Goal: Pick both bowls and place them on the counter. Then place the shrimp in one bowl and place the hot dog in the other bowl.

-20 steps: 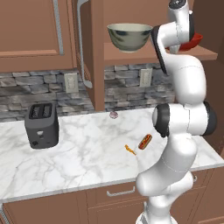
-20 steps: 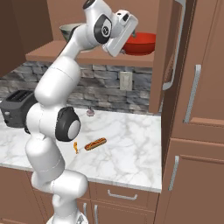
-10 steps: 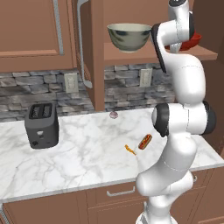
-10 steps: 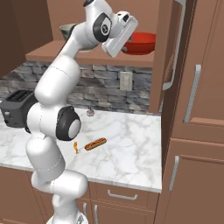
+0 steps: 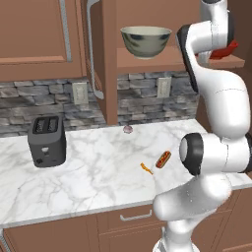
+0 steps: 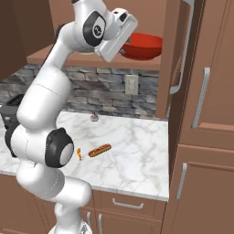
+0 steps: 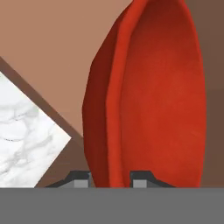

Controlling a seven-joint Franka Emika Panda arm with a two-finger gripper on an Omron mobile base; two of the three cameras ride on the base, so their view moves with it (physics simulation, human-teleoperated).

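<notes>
The white arm's two-finger gripper (image 7: 110,177) is seen raised to the upper wooden shelf (image 6: 59,58), its jaws pinched on the rim of the shallow, glossy red bowl (image 6: 142,46), one fingertip to each side of the bowl's wall in the hand view. The red bowl is shown tilted at the right end of that shelf, its underside just above the board in the right base view. The deep grey-beige ceramic bowl (image 5: 146,41) with a pale inside is left upright on the same shelf, well apart to the left. Below, on the white marble counter (image 5: 93,162) with grey veins, the small tan-bunned hot dog (image 5: 163,159) with its red sausage is laid around the middle of the counter's depth, with the thin curved orange shrimp (image 5: 146,169) just beside it. A small round pinkish-purple bulb (image 5: 128,129) is seen near the stone backsplash, and a dark two-slot toaster (image 5: 47,141) is stood at the counter's left.
</notes>
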